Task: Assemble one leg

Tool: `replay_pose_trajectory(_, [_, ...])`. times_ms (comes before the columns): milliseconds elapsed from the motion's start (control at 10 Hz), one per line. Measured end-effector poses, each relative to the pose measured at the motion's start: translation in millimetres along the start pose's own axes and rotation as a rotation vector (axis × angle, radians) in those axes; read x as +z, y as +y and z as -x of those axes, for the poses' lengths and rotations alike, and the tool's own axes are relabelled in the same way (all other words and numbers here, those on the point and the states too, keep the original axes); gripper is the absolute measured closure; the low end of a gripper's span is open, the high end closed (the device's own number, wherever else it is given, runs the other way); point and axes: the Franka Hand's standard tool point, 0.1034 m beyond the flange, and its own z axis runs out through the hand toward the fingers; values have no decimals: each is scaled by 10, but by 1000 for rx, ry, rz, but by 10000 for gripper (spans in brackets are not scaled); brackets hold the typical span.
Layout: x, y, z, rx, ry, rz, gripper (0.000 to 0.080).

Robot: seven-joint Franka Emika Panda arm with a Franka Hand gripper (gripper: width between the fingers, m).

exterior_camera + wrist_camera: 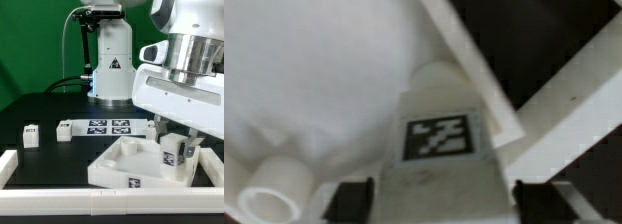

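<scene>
Here, claw tight around leg, just inside tabletop rim

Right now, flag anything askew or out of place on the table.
The tabletop sits at an angle to the frame's front rail, not square with it. The claw grips one leg upright over its corner. Three loose legs stand apart, undamaged.

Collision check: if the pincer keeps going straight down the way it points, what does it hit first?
The pincer looks shut on the leg, which stands upright in the tabletop. Straight down, the leg would press into the tabletop first. Whether it is already seated cannot be told.
</scene>
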Motion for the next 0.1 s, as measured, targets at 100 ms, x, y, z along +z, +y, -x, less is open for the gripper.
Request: replay_pose_trajectory(100, [0, 0, 0, 0, 0, 0, 276])
